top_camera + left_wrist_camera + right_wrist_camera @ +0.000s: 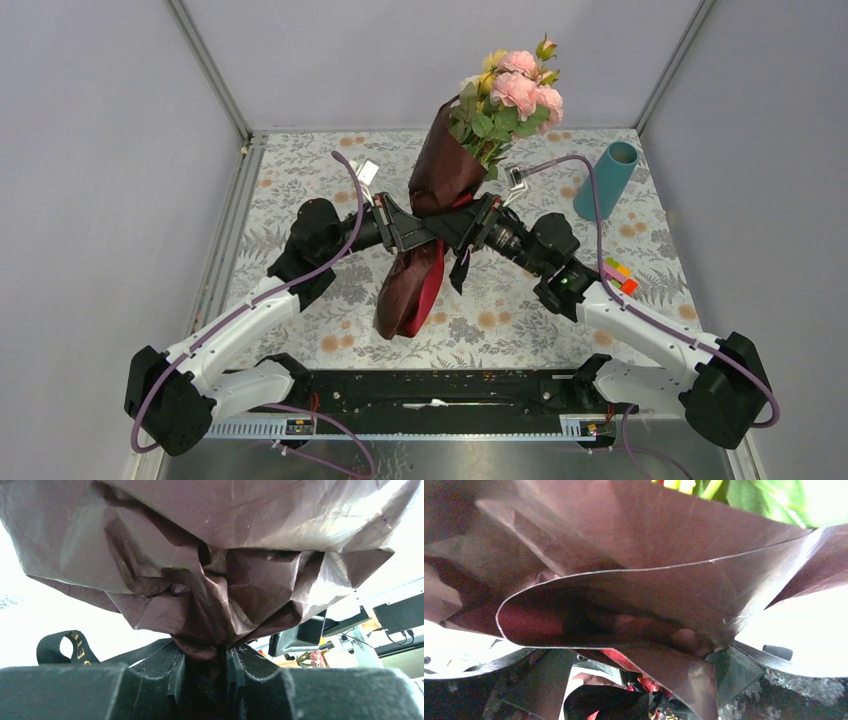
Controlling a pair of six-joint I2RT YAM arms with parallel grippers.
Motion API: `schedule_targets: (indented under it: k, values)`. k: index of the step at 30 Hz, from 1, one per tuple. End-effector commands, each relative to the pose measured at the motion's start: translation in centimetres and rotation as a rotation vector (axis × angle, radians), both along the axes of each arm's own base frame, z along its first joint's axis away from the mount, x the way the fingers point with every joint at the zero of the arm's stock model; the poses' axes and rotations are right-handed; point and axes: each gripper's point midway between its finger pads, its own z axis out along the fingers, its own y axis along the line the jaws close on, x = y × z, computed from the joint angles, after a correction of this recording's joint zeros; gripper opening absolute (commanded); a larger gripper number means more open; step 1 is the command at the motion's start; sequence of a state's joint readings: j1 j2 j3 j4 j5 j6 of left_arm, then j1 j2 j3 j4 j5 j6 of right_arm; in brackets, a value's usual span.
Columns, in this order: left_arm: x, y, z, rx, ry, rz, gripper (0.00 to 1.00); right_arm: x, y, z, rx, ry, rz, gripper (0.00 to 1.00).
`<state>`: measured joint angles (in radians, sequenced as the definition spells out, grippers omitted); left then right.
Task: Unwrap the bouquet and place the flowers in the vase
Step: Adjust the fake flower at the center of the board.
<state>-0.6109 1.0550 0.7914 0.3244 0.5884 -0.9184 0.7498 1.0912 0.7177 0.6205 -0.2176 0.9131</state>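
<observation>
The bouquet (440,165) is held off the desk (300,170) in the middle of the top view. It leans toward the upper right, so the flowers (520,90) crown the upper centre of the frame while a loose tail of the maroon wrapping paper (410,285) hangs toward the lower centre. The left claw (412,228) has the bunch by its narrow waist, its jaws drawn close and pinching crumpled paper and whatever stems lie inside. A loop of black ribbon (62,647) shows at the lower left of the left wrist view, though it cannot be told whether it is tied. The right claw (478,225) meets the same waist from the other side with its jaws spread about as wide as they go. A curled sheet of paper sits between its fingers (731,672), apparently ungripped, but the paper fills that view and contact is hard to judge. The step in hand looks like the passing of the bouquet from the left claw to the right. It would go best if the right claw closed firmly on the wrapped waist, stems and all, before the left let go. Both arms reach in from the lower corners, forearms angled inward and nearly nose to nose at the centre. The vase (604,180) waits at the upper right, well apart from both.
</observation>
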Motion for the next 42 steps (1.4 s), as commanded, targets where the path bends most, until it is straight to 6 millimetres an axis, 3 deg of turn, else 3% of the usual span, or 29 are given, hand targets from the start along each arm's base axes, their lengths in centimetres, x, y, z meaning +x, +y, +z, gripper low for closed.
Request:
schedule_targets:
  k: [1, 7, 17, 20, 25, 29, 34, 36, 42]
  values:
    - [-2.7, 0.3, 5.2, -0.116, -0.176, -0.093, 0.1, 1.1, -0.2, 5.5, 0.102, -0.127, -0.066, 0.95]
    - [-3.2, 0.3, 5.3, -0.119, -0.182, -0.115, 0.09, 1.8, 0.1, 6.0, 0.111, -0.135, -0.084, 0.87]
    - [-2.2, -0.6, 3.6, -0.122, -0.083, -0.113, 0.13, 1.6, -0.6, 5.7, 0.092, -0.181, -0.11, 0.52]
    - [-2.2, -0.9, 2.8, -0.101, -0.07, -0.119, 0.2, 1.6, -1.1, 5.8, 0.079, -0.206, -0.129, 0.46]
    - [-1.3, -0.4, 0.7, 0.026, -0.047, -0.052, 0.4, 1.4, -1.5, 6.3, 0.05, -0.24, -0.145, 0.39]
    - [-0.6, 0.8, -0.7, 0.14, -0.054, 0.03, 0.68, 1.6, -2.2, 5.9, -0.009, -0.261, -0.182, 0.32]
    - [-0.6, 1.8, 0.0, 0.174, -0.117, 0.069, 0.94, 2.1, -3.1, 5.2, -0.074, -0.271, -0.234, 0.24]
    - [-0.6, 2.2, -0.4, 0.221, -0.117, 0.085, 0.99, 2.2, -3.4, 5.0, -0.101, -0.278, -0.25, 0.21]
    - [-0.4, 4.2, 0.7, 0.32, -0.2, 0.153, 0.99, 3.1, -4.6, 3.4, -0.236, -0.277, -0.313, 0.15]
